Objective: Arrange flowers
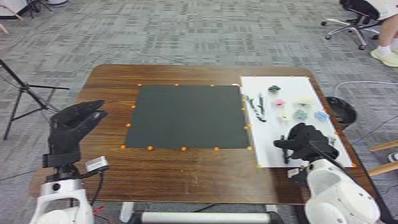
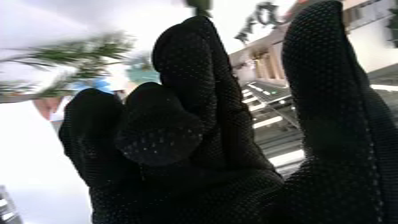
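Right hand, head view: My right hand (image 1: 306, 142) hangs over the near part of the white board (image 1: 273, 131), its fingers slightly bent.
Stem, head view: A dark stem (image 1: 286, 157) lies at the hand's left side, its long axis running away from the robot. I cannot tell whether glove and stem touch.
Blooms, head view: The pink bloom (image 1: 278, 102), green bloom (image 1: 300, 115) and blue bloom (image 1: 321, 116) sit beyond the hand, farther from the robot.
Sprigs, head view: Dark sprigs (image 1: 260, 108) lie farther off and to the left, roughly lengthwise along the board.
Left hand, head view: My left hand (image 1: 75, 122) is loosely cupped by the table's left edge, well apart; the right is plainly nearer.
Fingers, right wrist view: Loosely bent, close together, pinching nothing, with the thumb (image 2: 324, 85) well apart.
Greenery, right wrist view: A blurred green sprig (image 2: 78, 56) shows past the fingertips, on the side away from the thumb.
Coming move, my judgement: Line the thumb-finger gap across the stem's length.
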